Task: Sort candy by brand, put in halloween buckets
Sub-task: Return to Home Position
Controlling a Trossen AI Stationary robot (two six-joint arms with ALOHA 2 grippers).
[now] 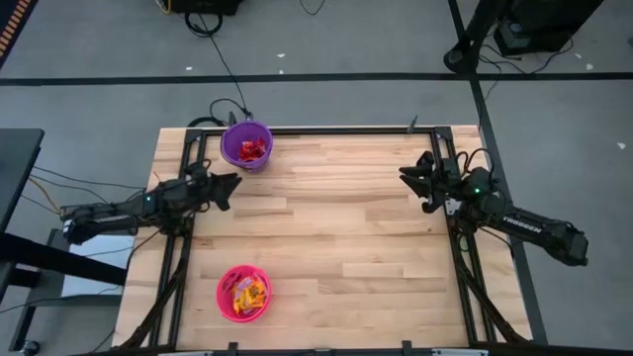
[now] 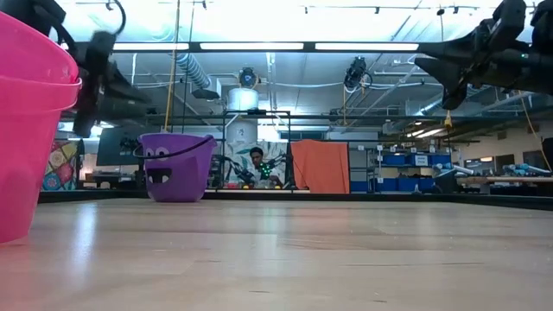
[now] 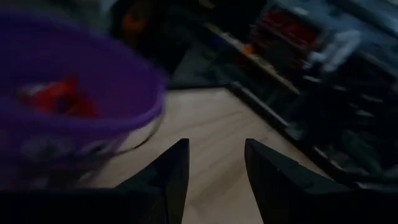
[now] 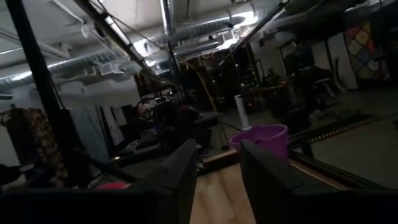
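Note:
A purple bucket (image 1: 246,144) stands at the table's far edge, left of centre, with red candy (image 1: 251,149) inside. A pink bucket (image 1: 243,293) stands near the front edge and holds yellow and red candy (image 1: 248,293). My left gripper (image 1: 233,187) hovers open above the table's left side, just on the near side of the purple bucket (image 3: 68,99). My right gripper (image 1: 404,176) hovers open above the right side, pointing toward the table's left. Neither has anything between its fingers.
Bare wood lies between the two arms. Dark metal frame rails (image 1: 188,247) run along the table's left, right and far edges. In the low view a person (image 2: 257,164) sits far behind the table.

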